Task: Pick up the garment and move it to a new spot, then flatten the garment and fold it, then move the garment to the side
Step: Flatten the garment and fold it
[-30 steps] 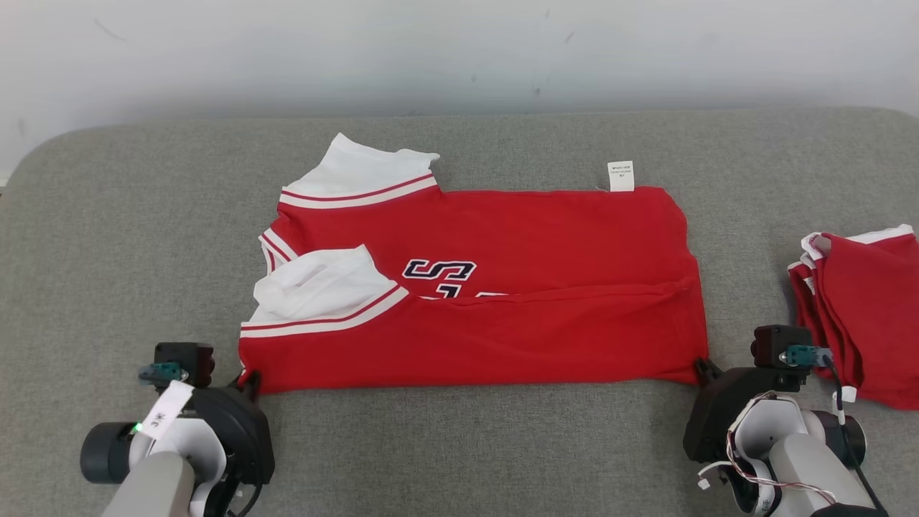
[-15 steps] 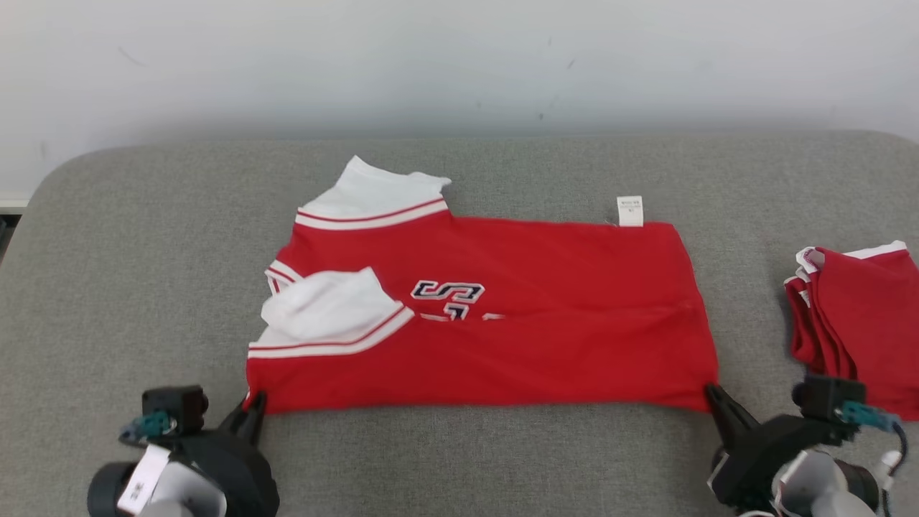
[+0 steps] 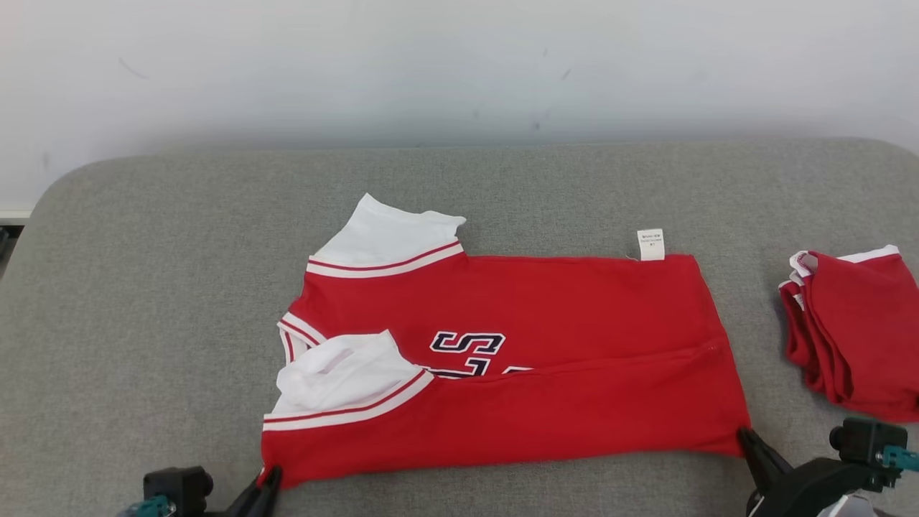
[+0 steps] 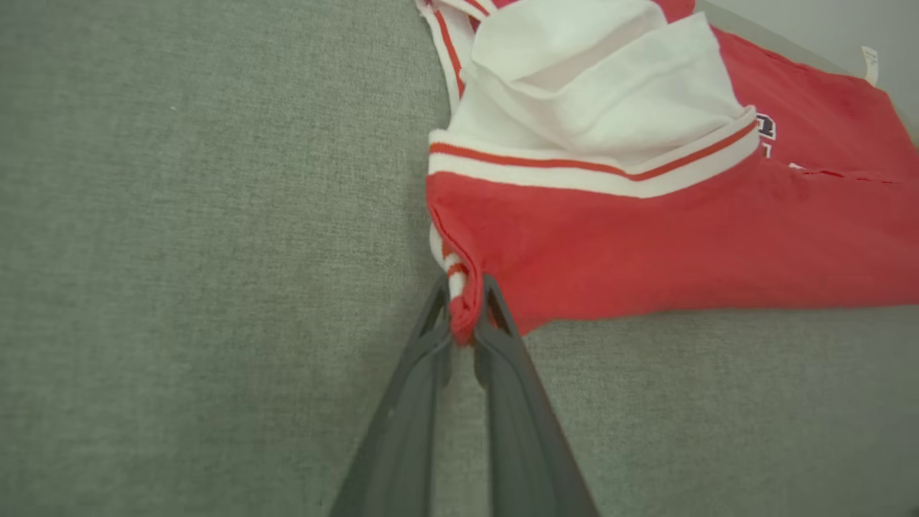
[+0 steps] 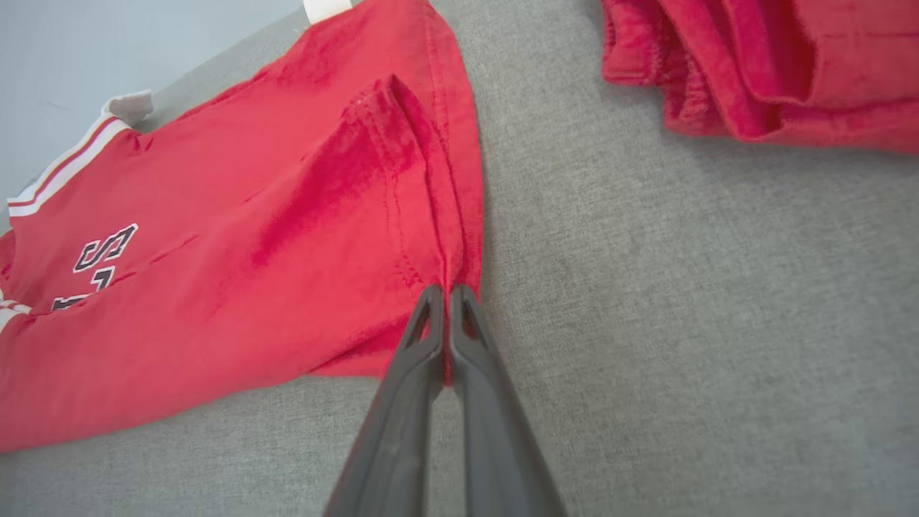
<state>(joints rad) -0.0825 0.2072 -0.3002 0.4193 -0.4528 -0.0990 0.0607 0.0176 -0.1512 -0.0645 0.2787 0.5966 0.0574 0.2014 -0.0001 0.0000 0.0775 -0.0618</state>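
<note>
1. Two pincers, both clamped on the red garment (image 3: 546,373). L pincer (image 4: 465,298) is shut on its near-left corner, w/ a bunched bit of red-and-white hem between the tips. R pincer (image 5: 446,294) is pinched together on the near-right corner, cloth creasing up from the tips.
2. Garment lies spread on the grey bench (image 3: 179,287), approx. midway betw. left & right edges, long side along the near edge. Its near portion is folded over onto the rest, and the flap's edge covers the lower part of the dark lettering (image 3: 467,343).
3. White sleeve (image 3: 344,373) w/ red-striped trim sits on top at the garment's left end. 2nd white sleeve (image 3: 388,233) sticks out toward the bench's far edge.
4. Small white label (image 3: 650,244) stands off the garment's far hem, at its right end.
5. Stack of folded red clothes (image 3: 854,330) sits by the bench's right edge, apart from the garment & just beyond R pincer.
6. Pale wall (image 3: 431,64) runs behind the far edge.
</note>
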